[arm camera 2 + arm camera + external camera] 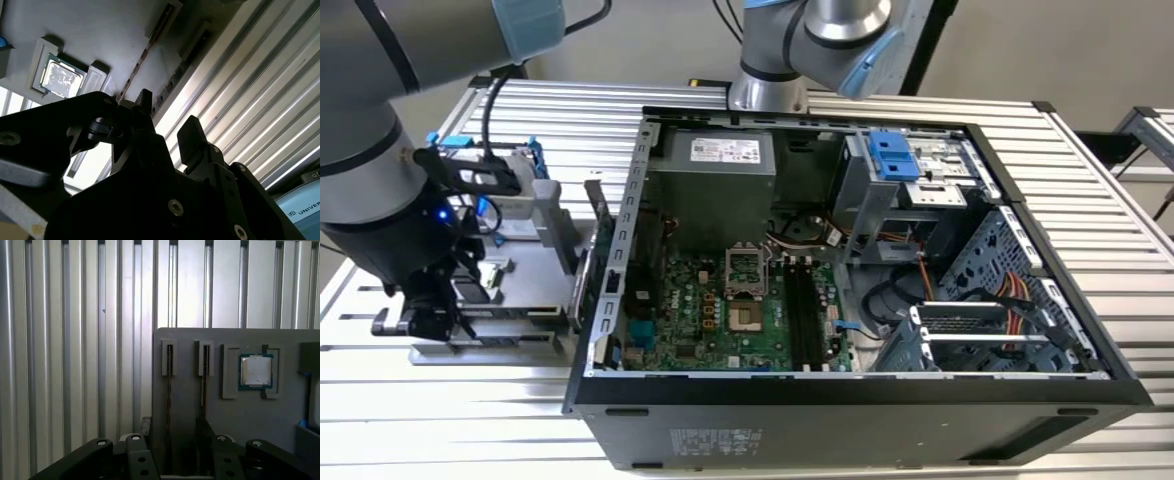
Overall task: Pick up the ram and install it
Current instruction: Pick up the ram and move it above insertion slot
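The ribbed aluminium table (1081, 190) carries all items. A pale wall (1067, 50) stands behind it, and a second ribbed table (1150, 140) is at the exterior view's right edge. The open case (854, 425) lies at the table centre, with the motherboard (707, 320) exposed. The arm (374, 170) reaches down at the exterior view's left, outside the case, over the grey tray (240, 425). The gripper (174, 424) is released: its jaws stand apart, straddling one tray slot. The ram (169, 377) stands on edge in that slot, between the jaws; whether they touch it cannot be told. A second stick (204, 372) occupies the neighbouring slot. The CPU (256, 371) sits in a recess just beside that stick.
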### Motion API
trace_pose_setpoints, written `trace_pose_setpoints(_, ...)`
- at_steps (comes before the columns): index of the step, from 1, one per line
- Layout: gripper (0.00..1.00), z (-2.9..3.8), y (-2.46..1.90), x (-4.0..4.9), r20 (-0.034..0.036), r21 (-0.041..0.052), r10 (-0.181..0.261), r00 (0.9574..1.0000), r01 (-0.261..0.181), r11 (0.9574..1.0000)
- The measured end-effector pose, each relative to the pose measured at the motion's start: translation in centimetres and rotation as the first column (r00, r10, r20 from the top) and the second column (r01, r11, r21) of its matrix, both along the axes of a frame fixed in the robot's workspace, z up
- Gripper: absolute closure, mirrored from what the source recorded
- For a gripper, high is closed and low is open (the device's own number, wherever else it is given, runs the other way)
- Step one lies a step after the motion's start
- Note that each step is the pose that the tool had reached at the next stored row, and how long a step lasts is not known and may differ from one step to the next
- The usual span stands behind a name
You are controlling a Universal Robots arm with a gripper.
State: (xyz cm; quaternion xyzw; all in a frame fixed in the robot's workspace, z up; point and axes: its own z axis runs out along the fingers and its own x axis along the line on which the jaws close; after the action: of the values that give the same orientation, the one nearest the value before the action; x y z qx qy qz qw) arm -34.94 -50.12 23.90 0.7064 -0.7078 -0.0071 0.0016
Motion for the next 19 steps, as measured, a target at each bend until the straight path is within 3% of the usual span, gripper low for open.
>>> trace_pose_setpoints(19,0.00,-0.67,-0.01,0.00,0.0001,0.0001,0.000,1.0000,0.000,1.0000)
